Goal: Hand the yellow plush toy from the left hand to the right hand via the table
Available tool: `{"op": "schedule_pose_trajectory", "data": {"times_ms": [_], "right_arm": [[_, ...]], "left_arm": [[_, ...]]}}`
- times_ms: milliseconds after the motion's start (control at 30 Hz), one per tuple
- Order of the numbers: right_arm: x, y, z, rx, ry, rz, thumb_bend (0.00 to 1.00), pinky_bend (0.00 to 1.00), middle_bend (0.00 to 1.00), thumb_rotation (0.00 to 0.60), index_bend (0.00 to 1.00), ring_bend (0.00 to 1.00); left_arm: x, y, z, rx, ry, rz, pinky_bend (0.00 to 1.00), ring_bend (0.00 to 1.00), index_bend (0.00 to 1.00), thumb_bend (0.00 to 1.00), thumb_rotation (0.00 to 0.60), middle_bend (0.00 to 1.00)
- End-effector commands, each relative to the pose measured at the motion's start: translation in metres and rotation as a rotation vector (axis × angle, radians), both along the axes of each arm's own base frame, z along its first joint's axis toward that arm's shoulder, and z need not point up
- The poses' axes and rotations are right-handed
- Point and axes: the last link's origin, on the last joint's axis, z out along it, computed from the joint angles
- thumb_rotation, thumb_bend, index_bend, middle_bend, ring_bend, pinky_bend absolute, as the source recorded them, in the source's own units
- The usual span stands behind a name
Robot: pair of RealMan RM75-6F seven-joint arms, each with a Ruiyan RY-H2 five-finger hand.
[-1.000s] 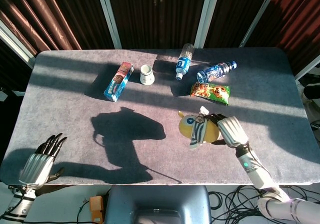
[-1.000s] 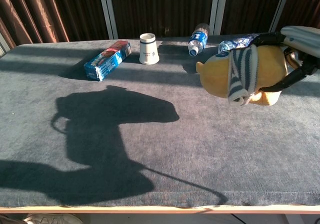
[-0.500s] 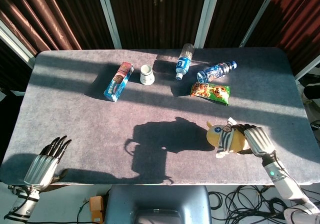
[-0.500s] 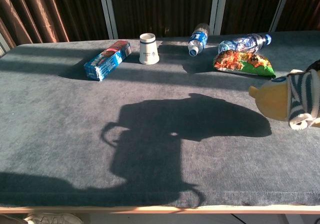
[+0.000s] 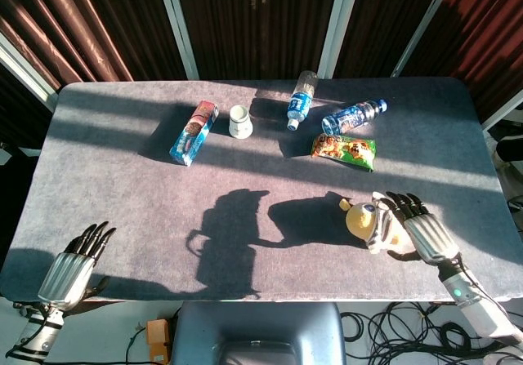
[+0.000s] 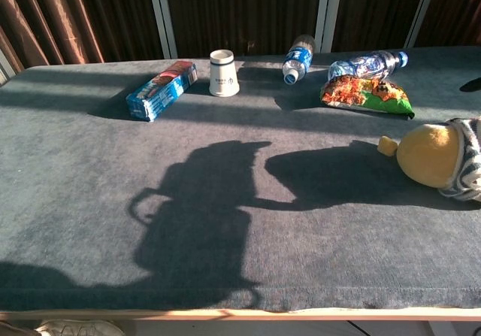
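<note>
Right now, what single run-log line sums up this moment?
toy: yellow plush toy lying on table | right hand: open, fingers spread beside toy | left hand: open, holds nothing, near table's front edge

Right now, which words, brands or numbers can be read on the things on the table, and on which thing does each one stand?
None can be read.
Blue box: print blurred.
White cup: dark mark, too small.
Two bottles: blue labels, illegible.
Snack bag: colourful print, no legible word.
Yellow plush toy: no text shows.
</note>
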Motion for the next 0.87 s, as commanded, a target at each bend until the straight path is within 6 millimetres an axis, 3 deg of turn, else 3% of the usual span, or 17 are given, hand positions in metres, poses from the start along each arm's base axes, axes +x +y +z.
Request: {"op": "schedule_pose_trajectory", "data": {"times_ms": [33, 167, 367, 867], "right_arm": [[0.014, 0.021, 0.023, -0.055, -0.094, 0.026, 0.04, 0.02, 0.00, 0.600, 0.00, 0.00], [0.012, 0.043, 0.052, -0.178, -0.066, 0.001, 0.04, 0.00, 0.00, 0.600, 0.00, 0.00], [-0.004, 0.072, 0.076, -0.288, 0.029, -0.151, 0.04, 0.00, 0.00, 0.600, 0.00, 0.00], [-0.006, 0.080, 0.074, -0.262, 0.019, -0.154, 0.04, 0.00, 0.00, 0.600, 0.00, 0.00]], "left_arm": [[0.000, -0.001, 0.000, 0.003, 0.004, -0.004, 0.23, 0.02, 0.00, 0.26, 0.600, 0.00], [0.001, -0.003, 0.000, 0.010, 0.013, -0.012, 0.23, 0.03, 0.00, 0.26, 0.600, 0.00], [0.004, -0.008, 0.004, 0.048, 0.012, -0.037, 0.23, 0.02, 0.00, 0.26, 0.600, 0.00], [0.005, -0.014, 0.005, 0.094, 0.020, -0.079, 0.22, 0.00, 0.00, 0.26, 0.600, 0.00]]}}
